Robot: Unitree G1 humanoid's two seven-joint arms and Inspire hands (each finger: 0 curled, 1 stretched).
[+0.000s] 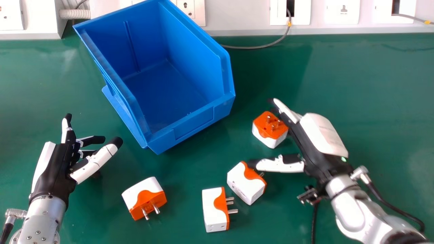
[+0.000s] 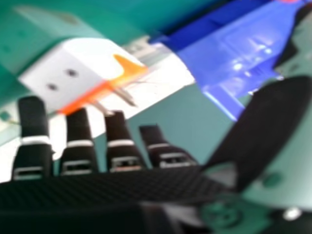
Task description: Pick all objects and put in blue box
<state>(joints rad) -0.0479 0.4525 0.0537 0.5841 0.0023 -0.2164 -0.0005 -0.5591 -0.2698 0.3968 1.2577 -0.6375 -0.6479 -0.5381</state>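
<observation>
My head view: high, facing 12 o'clock, downward. My right hand (image 1: 317, 149) view: low, close-in. Shared: open-fronted blue plastic box (image 1: 193, 126), head view's 11 o'clock.

Wavy orange on the white plug (image 1: 241, 184) beside the black-and-white right hand (image 1: 322, 135), blue box (image 1: 195, 123) near, green surface (image 1: 366, 84) under.

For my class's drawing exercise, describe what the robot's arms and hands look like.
The left hand and right hand are black with white panels and black fingertips. Rounded silver forearms carry metal connectors and black cables; a small green light shows on the right hand.
</observation>
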